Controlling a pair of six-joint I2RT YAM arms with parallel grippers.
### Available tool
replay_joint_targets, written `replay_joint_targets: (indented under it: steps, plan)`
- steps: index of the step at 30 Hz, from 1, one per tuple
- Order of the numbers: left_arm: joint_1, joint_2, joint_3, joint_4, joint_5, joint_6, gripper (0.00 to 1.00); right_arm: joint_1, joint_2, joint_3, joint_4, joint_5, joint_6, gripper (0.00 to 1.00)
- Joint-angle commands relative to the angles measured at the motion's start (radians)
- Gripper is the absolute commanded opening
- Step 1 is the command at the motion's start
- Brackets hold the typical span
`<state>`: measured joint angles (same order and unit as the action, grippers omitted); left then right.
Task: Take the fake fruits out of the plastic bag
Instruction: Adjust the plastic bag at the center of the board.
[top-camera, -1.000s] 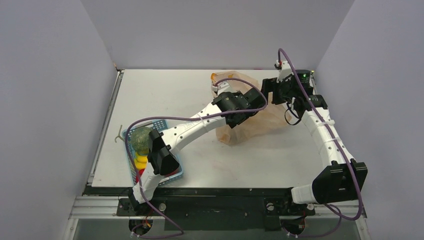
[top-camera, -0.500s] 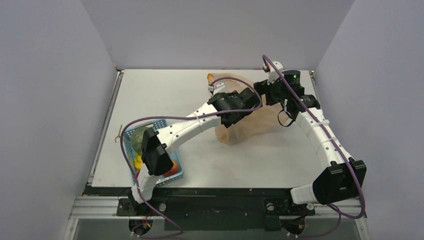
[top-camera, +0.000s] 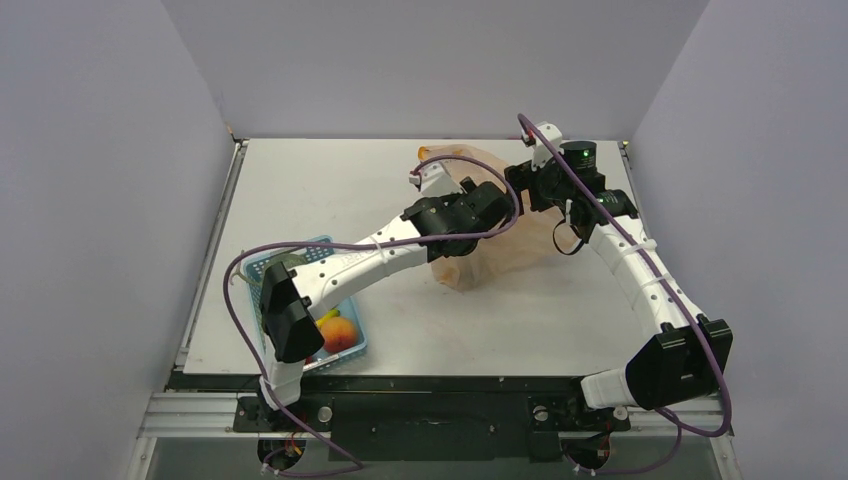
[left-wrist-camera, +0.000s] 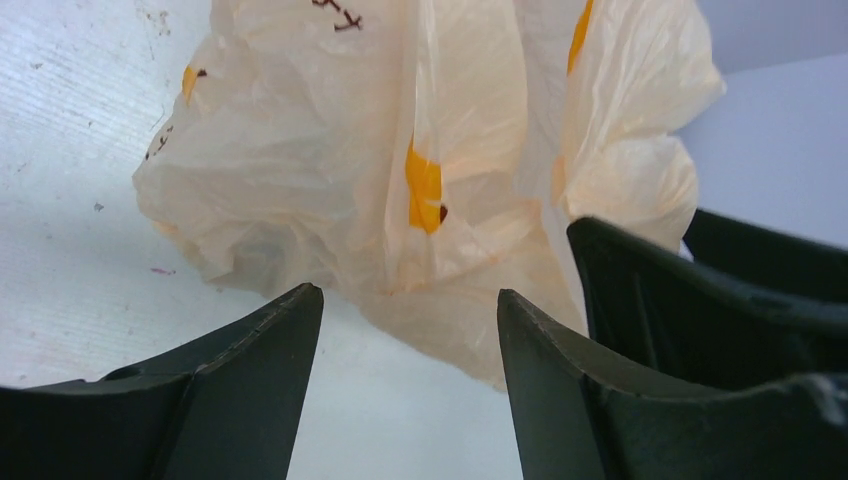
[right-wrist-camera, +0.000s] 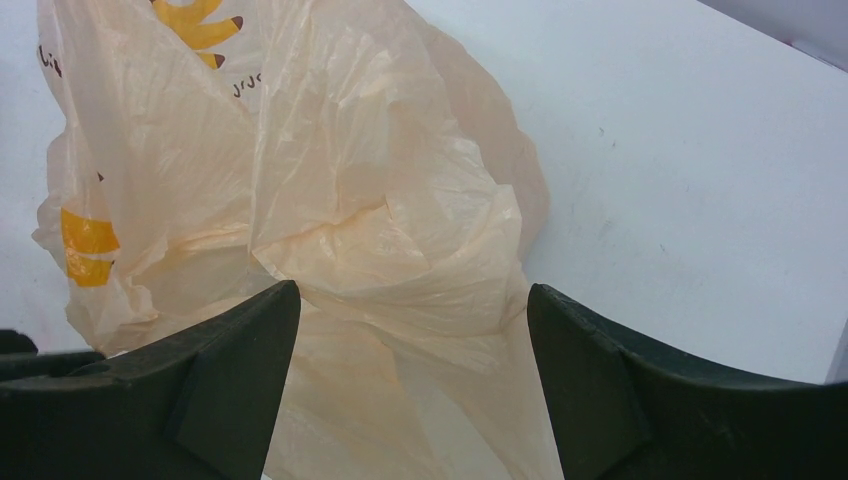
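The plastic bag (top-camera: 495, 262) lies crumpled at the back middle of the table, pale peach with yellow-orange marks. No fake fruits show in the bag; the bag's inside is hidden. My left gripper (top-camera: 488, 196) is open over the bag's left part. In the left wrist view the gripper (left-wrist-camera: 407, 295) has its jaws apart just short of the bag (left-wrist-camera: 400, 150), with nothing between them. My right gripper (top-camera: 522, 190) is open at the bag's back right. In the right wrist view the gripper (right-wrist-camera: 412, 290) has its jaws apart around a raised fold of the bag (right-wrist-camera: 360, 210).
A blue mesh basket (top-camera: 352, 343) stands at the front left, holding a peach (top-camera: 340, 332) and yellow bananas (top-camera: 328, 315), partly hidden by my left arm. A dark part of the other gripper (left-wrist-camera: 720, 290) sits close at the right of the left wrist view.
My right gripper has turned a little but hardly moved from its place. My left arm's elbow has swung left and down, now covering the green melon in the basket.
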<state>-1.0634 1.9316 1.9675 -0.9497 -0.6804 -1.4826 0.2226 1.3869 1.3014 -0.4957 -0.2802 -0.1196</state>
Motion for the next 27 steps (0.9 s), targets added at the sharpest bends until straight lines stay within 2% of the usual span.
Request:
replay_joint_targets:
  steps: [1, 7, 9, 13, 17, 18, 20, 21, 22, 23, 24, 26, 27]
  plan:
    - [0.033, -0.024, -0.001, 0.062, -0.038, -0.072, 0.63, 0.002, -0.003, 0.029, 0.010, -0.013, -0.013, 0.80]
    - [0.061, 0.049, 0.053, 0.030, 0.011, -0.120, 0.63, 0.002, 0.003, 0.032, 0.008, -0.039, -0.026, 0.82]
    - [0.060, 0.080, 0.095, 0.028, 0.010, -0.087, 0.63, 0.009, 0.008, 0.039, 0.008, -0.041, -0.028, 0.83]
    - [0.061, 0.137, 0.175, 0.012, 0.039, -0.026, 0.63, 0.035, 0.040, 0.062, -0.023, 0.037, -0.064, 0.84]
    - [0.068, 0.141, 0.164, -0.030, 0.062, -0.030, 0.61, 0.039, 0.062, 0.059, -0.028, 0.098, -0.091, 0.84]
    - [0.074, 0.129, 0.152, -0.022, 0.069, -0.028, 0.59, 0.041, 0.069, 0.061, -0.028, 0.108, -0.094, 0.84]
    - [0.084, 0.106, 0.114, 0.007, 0.095, -0.008, 0.44, 0.046, 0.082, 0.071, -0.025, 0.132, -0.093, 0.83]
    - [0.085, 0.096, 0.084, 0.020, 0.104, 0.014, 0.33, 0.048, 0.084, 0.077, -0.017, 0.137, -0.092, 0.82]
    - [0.085, 0.069, 0.066, 0.058, 0.107, 0.031, 0.28, 0.049, 0.089, 0.077, -0.008, 0.140, -0.088, 0.81]
    - [0.084, 0.052, 0.028, 0.081, 0.115, 0.072, 0.20, 0.049, 0.093, 0.081, 0.004, 0.144, -0.085, 0.78]
    - [0.083, 0.018, 0.006, 0.122, 0.120, 0.090, 0.17, 0.049, 0.105, 0.086, 0.006, 0.152, -0.084, 0.74]
    - [0.084, -0.048, -0.069, 0.204, 0.145, 0.135, 0.08, 0.049, 0.128, 0.108, 0.020, 0.220, -0.060, 0.58]
    - [0.085, -0.073, -0.137, 0.244, 0.163, 0.177, 0.02, 0.047, 0.136, 0.128, 0.026, 0.257, -0.052, 0.44]
